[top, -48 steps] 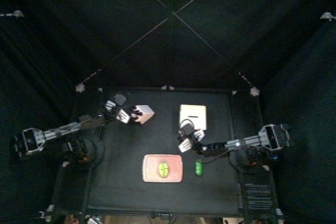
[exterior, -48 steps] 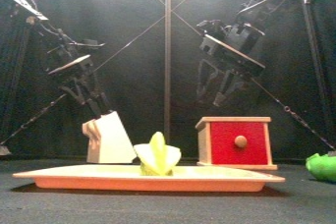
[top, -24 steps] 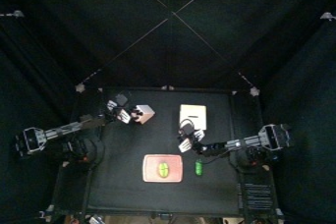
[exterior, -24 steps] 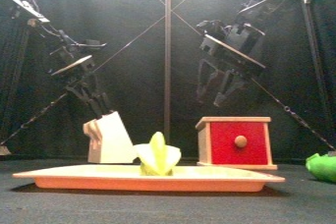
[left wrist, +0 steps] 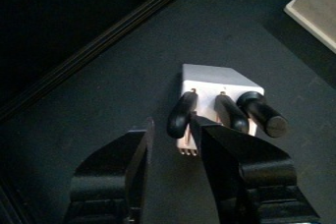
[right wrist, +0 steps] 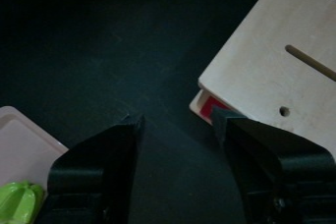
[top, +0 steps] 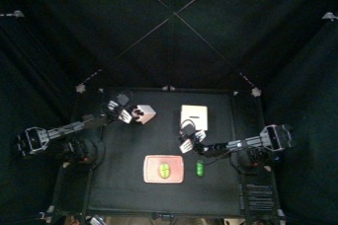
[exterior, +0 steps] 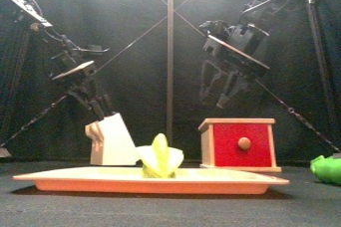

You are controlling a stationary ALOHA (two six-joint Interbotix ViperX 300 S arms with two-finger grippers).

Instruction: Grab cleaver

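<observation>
A white knife block (left wrist: 217,79) holds three black handles. The cleaver's handle (left wrist: 184,115) is the outermost one. My left gripper (left wrist: 186,138) is down over the block with one jaw on each side of that handle, close to it but still apart. In the top view the left gripper (top: 123,108) is at the block (top: 134,116); in the front view the gripper (exterior: 91,100) hangs just above the block (exterior: 110,141). My right gripper (right wrist: 178,130) stands open and empty above the table, beside the red box (exterior: 240,143).
The red box has a pale wooden top (right wrist: 282,56) and stands right of the block. A pale tray (exterior: 200,180) with a yellow-green piece (exterior: 160,157) lies at the front. A green thing (exterior: 326,167) lies at the front right.
My left gripper's jaws have drawn in around the cleaver's handle. The right arm has barely moved.
</observation>
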